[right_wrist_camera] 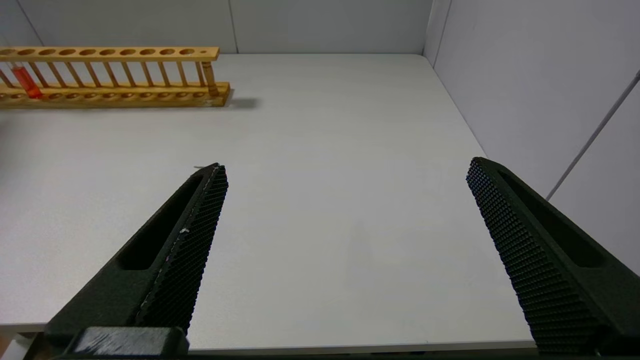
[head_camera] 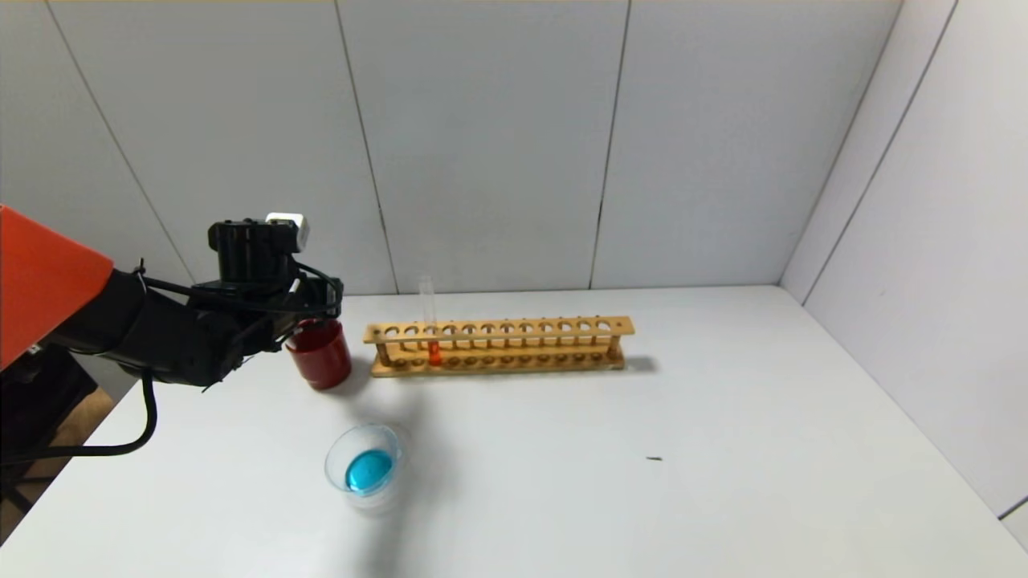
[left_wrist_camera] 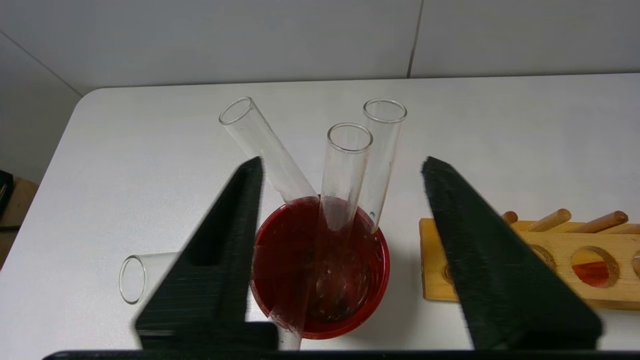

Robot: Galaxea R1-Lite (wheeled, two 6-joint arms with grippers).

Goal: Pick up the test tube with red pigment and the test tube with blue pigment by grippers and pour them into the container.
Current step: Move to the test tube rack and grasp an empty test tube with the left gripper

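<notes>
The test tube with red pigment (head_camera: pixel 433 352) stands upright in the wooden rack (head_camera: pixel 562 326), near its left end. It also shows in the right wrist view (right_wrist_camera: pixel 23 81). The container (head_camera: pixel 331 459), a clear round dish, sits near the table's front left and holds blue liquid. No tube with blue liquid shows. My left gripper (head_camera: pixel 317 311) hovers over a dark red cup (head_camera: pixel 321 361). In the left wrist view the left gripper (left_wrist_camera: pixel 342 161) is open, its fingers on either side of the cup, touching none of the tubes. My right gripper (right_wrist_camera: pixel 347 165) is open and empty over bare table.
The dark red cup (left_wrist_camera: pixel 382 280) holds several colourless empty tubes (left_wrist_camera: pixel 345 170) that lean outward. It stands just left of the rack (left_wrist_camera: pixel 525 295). Grey walls close the table at the back and right. A small dark speck (head_camera: pixel 654 458) lies on the table.
</notes>
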